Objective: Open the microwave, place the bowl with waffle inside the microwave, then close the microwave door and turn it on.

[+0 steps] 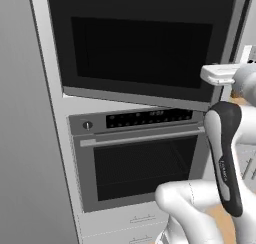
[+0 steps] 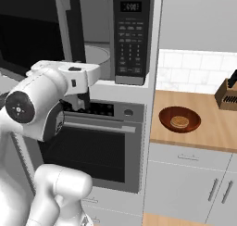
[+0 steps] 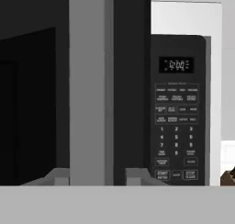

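On the light wooden counter (image 2: 208,130) to the right of the appliance column, the shallow round reddish-brown bowl (image 2: 167,114) sits with the small round golden-tan waffle (image 2: 179,122) lying flat in its middle. A wooden knife block (image 2: 227,96) stands further along the same counter, by the white tiled wall.

The large black built-in microwave (image 2: 132,35) is up in the column to the bowl's left, above the steel-fronted oven (image 1: 145,163) with its horizontal bar handle. The wide black microwave door (image 1: 140,48) with the dark glass window stands swung out from the cabinet; in the right base view the grey interior shows behind it, beside the button keypad panel.

In the hand view the two-finger gripper (image 3: 96,177) is at the door's long vertical grey bar handle (image 3: 87,81) – one finger tip rises just beside each edge of the bar, so the handle runs up between them. Whether the tips are pressing on the bar or have just let go of it cannot be told from these views.

The bowl and waffle are well apart from the gripper – lower down and off to its right, past the keypad side of the microwave
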